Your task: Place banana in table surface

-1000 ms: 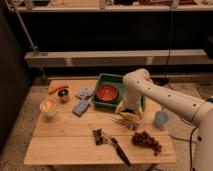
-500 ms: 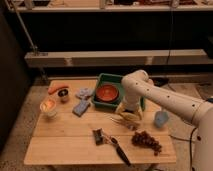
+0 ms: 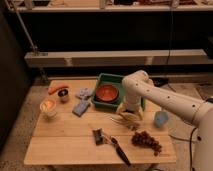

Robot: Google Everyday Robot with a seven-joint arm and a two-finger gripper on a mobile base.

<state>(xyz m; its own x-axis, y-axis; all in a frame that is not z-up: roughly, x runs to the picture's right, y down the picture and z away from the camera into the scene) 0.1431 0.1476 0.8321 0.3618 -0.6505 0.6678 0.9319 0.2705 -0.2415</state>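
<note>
Table surface point(image 3: 65, 141) — banana point(image 3: 119, 120) left-right (tool point(image 3: 131, 114) above)

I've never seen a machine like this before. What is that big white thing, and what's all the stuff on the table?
The big white thing is a robot's arm, reaching in from the right. At its end is the gripper, which works like a hand. It is down low over the wooden table surface, right at a banana. I can't tell whether it is gripping the banana. There is only one view, looking down at the table from the front. Also on the table are a green tray holding an orange bowl, a carrot, a blue cup, dark grapes, a blue sponge and a dark tool.
</note>
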